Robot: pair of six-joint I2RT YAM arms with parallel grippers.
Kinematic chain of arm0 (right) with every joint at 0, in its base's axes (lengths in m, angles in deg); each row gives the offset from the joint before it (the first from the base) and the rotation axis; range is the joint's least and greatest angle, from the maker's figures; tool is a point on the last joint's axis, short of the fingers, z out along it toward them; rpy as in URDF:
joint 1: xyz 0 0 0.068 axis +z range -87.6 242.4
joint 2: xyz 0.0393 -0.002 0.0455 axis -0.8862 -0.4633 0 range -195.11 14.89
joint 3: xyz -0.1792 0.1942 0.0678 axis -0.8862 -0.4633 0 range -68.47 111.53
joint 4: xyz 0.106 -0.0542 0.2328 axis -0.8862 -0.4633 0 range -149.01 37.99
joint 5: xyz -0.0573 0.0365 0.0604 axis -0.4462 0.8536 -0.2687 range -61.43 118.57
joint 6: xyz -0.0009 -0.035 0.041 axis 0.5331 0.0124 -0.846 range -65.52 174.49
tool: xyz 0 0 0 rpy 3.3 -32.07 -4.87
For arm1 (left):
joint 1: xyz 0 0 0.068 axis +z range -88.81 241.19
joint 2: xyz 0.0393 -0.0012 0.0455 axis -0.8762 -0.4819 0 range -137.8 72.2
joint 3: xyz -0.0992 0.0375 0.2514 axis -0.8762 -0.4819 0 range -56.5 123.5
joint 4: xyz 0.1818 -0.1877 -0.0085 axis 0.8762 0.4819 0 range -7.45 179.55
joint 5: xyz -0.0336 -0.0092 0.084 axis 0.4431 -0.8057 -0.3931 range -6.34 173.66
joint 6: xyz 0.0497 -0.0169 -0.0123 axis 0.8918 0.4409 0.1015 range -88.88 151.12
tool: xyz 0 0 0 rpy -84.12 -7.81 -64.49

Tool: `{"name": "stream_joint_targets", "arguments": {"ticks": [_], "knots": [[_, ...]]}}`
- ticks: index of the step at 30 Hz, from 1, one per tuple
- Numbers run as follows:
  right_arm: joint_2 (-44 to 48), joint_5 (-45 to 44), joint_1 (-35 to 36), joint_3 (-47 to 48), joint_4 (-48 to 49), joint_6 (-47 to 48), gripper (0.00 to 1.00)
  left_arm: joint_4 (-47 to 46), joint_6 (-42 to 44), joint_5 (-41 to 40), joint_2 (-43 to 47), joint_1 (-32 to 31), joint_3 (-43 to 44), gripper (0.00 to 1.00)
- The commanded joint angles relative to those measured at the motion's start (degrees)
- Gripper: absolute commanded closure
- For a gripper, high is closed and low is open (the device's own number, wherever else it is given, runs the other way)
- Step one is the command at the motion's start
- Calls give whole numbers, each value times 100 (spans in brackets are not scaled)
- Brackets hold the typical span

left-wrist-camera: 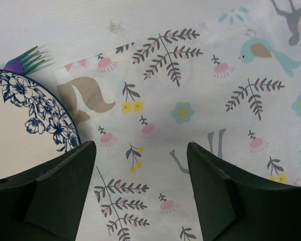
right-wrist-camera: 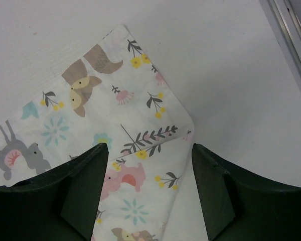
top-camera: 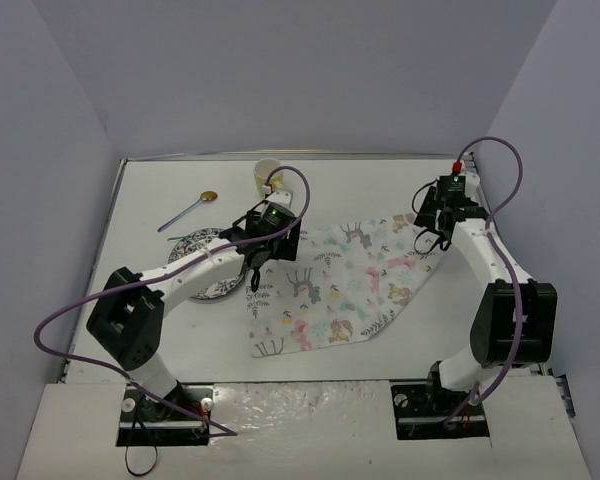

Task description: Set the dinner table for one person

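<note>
The dinner table point(top-camera: 365, 185) is a white top with a printed cloth mat point(top-camera: 340, 285) lying spread at its middle. My left gripper point(top-camera: 263, 250) hovers open over the mat's far left corner, with nothing between its fingers; in the left wrist view, left gripper point(left-wrist-camera: 139, 150) has the mat point(left-wrist-camera: 190, 90) and the plate's edge under it. My right gripper point(top-camera: 435, 226) is open over the far right corner. In the right wrist view, right gripper point(right-wrist-camera: 149, 148) stands above the mat point(right-wrist-camera: 90, 100), whose corner is folded over.
A blue-flowered plate point(top-camera: 192, 248) lies left of the mat, partly under my left arm, plate point(left-wrist-camera: 20, 115) touching the mat's edge. Fork tines point(left-wrist-camera: 25, 59) show beyond it. A spoon point(top-camera: 188, 211) and a yellow cup point(top-camera: 268, 172) lie farther back. A metal edge strip point(right-wrist-camera: 286, 40) runs along the right.
</note>
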State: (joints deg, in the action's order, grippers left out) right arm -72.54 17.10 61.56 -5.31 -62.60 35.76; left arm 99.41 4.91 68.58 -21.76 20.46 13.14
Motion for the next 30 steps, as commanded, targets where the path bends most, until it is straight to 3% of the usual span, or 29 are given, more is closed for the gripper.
{"name": "stream_joint_targets", "arguments": {"ticks": [1,3,14,30], "knots": [[-367,926,-349,206,726,122,32,-214,-22,136,-34,211,441,29],[-716,1077,-413,435,931,411,26,-186,-73,260,-166,223,486,28],[-2327,1784,-533,1302,1477,1586,18,-234,-296,357,227,250,-70,28],[-3266,2098,-601,1785,1799,2257,8,-282,-312,378,454,294,-385,28]]}}
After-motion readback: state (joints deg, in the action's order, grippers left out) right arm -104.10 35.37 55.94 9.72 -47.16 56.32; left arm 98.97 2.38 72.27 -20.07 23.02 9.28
